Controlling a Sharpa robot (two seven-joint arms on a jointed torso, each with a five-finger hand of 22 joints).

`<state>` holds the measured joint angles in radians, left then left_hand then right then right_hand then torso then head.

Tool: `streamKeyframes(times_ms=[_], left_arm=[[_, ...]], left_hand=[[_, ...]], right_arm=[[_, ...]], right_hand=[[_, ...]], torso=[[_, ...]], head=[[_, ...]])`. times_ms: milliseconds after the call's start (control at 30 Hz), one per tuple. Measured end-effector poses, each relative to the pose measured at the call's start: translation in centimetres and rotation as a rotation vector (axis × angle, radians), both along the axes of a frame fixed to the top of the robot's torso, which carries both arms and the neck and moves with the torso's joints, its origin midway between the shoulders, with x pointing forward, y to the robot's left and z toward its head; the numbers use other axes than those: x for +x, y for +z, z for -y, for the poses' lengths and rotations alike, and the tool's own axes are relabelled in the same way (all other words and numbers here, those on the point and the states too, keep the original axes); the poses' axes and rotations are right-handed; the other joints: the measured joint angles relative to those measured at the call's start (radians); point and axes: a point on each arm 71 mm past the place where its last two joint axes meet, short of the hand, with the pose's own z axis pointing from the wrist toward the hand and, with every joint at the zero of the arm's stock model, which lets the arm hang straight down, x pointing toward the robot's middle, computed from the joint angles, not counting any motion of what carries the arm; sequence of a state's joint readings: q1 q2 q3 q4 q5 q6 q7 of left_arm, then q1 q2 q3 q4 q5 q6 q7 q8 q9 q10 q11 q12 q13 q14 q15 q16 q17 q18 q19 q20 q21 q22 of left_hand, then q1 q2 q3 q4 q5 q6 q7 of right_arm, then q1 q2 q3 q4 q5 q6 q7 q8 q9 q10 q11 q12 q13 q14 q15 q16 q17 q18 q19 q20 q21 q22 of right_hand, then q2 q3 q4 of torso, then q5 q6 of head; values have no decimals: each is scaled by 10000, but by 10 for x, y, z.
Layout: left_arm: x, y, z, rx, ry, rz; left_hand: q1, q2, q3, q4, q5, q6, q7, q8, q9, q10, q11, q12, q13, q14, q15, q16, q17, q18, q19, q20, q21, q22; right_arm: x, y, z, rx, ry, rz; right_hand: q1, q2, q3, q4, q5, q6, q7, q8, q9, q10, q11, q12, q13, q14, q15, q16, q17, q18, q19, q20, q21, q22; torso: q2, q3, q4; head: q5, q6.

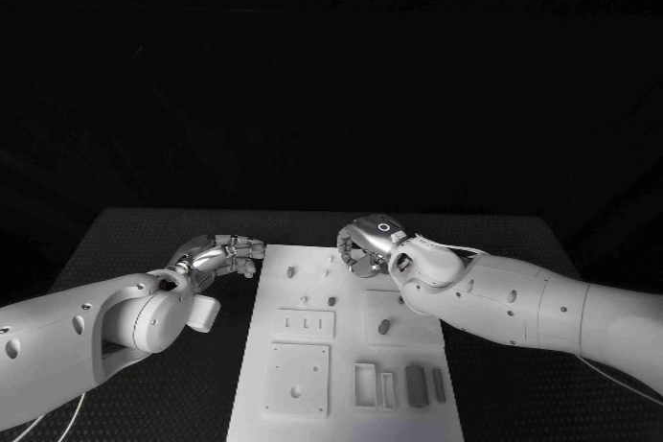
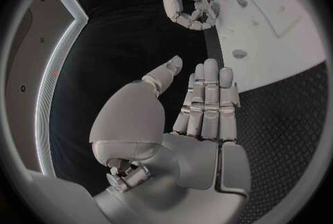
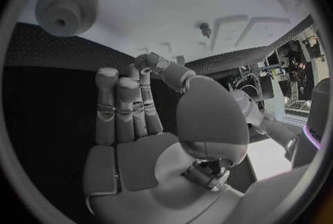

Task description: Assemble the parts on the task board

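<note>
Head view: board [image 1: 346, 365] runs down table centre, long axis 12 to 6. Left hand [image 1: 221, 255] sits just off the board's left edge near the far corner, holding nothing, fingers straight. Right hand [image 1: 371, 245] hangs over the far end of the board at about 12, fingers bent down; can't tell from here whether anything is in them. Small pegs and plates spread along the board, most toward 6.

Left wrist view: left hand [image 2: 201, 113] has fingers straight and side by side, thumb apart, nothing held. Board edge [image 2: 277, 40] lies ahead of the fingertips. Right hand [image 2: 187, 7] visible beyond, fingers curled over the board edge.

Right wrist view: right hand [image 3: 132, 118] fingers upright and close together, a small part held between thumb and fingertip. Gear [image 3: 66, 10] lies flat on the board past the fingertips, off to one side, clearly apart from them. Small peg [image 3: 205, 29] stands further along.

Judgement: right hand is nearer the gear, but it already holds a small part.
</note>
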<state>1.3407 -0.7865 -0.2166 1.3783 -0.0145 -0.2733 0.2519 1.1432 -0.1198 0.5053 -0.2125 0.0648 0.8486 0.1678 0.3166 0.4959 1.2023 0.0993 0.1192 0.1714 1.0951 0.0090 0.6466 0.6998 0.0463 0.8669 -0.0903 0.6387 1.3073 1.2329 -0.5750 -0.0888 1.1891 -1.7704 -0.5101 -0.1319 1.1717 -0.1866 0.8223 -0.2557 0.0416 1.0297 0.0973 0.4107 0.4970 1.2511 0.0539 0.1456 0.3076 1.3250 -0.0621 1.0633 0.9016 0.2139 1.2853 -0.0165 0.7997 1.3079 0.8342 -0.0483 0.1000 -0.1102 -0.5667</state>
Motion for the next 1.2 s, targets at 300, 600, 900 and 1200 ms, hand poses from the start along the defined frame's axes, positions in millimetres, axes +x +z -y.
streamKeyframes(times_ms=[300,600,900,1200], left_arm=[[1,0,3,-3,-43,1],[1,0,4,-9,-75,-1],[0,0,6,-32,-124,-6],[0,0,6,-35,-137,-4]], left_hand=[[0,0,0,0,0,0,0,0,-1,0,-1,0,-1,0,0,0,0,2,14,14,0,8],[1,1,22,-22,0,0,0,0,8,0,-2,0,7,0,0,0,9,3,14,14,0,7],[1,1,22,-22,0,0,0,0,7,-12,-14,0,7,0,0,0,9,3,15,14,0,6],[1,1,21,-21,0,0,0,0,6,-11,-16,0,6,0,0,0,7,4,15,15,0,5]], right_arm=[[5,0,-12,59,-98,224],[9,0,-18,16,-186,340],[11,-1,-24,5,-152,369],[10,-1,-29,22,-84,363]], right_hand=[[-1,-1,-13,-13,49,-1,-1,-1,0,1,-1,-8,0,-1,-2,0,0,-1,-35,-32,0,-1],[-1,-3,1,-53,48,-3,-1,-4,22,2,-2,-44,2,-2,-3,-1,-13,-1,-53,-19,40,-2],[-2,-4,0,-54,48,-5,0,-16,21,4,-4,-57,2,-2,-3,-1,-12,-1,-67,-35,40,-3],[-17,-20,-14,-67,48,23,-29,-23,18,19,-19,-25,3,5,-10,-1,-22,-5,-44,-59,40,-4]], torso=[[5,-4,3],[13,-4,3],[71,-7,3],[139,-26,18]], head=[[37,-7],[69,-12],[89,-5],[81,-20]])
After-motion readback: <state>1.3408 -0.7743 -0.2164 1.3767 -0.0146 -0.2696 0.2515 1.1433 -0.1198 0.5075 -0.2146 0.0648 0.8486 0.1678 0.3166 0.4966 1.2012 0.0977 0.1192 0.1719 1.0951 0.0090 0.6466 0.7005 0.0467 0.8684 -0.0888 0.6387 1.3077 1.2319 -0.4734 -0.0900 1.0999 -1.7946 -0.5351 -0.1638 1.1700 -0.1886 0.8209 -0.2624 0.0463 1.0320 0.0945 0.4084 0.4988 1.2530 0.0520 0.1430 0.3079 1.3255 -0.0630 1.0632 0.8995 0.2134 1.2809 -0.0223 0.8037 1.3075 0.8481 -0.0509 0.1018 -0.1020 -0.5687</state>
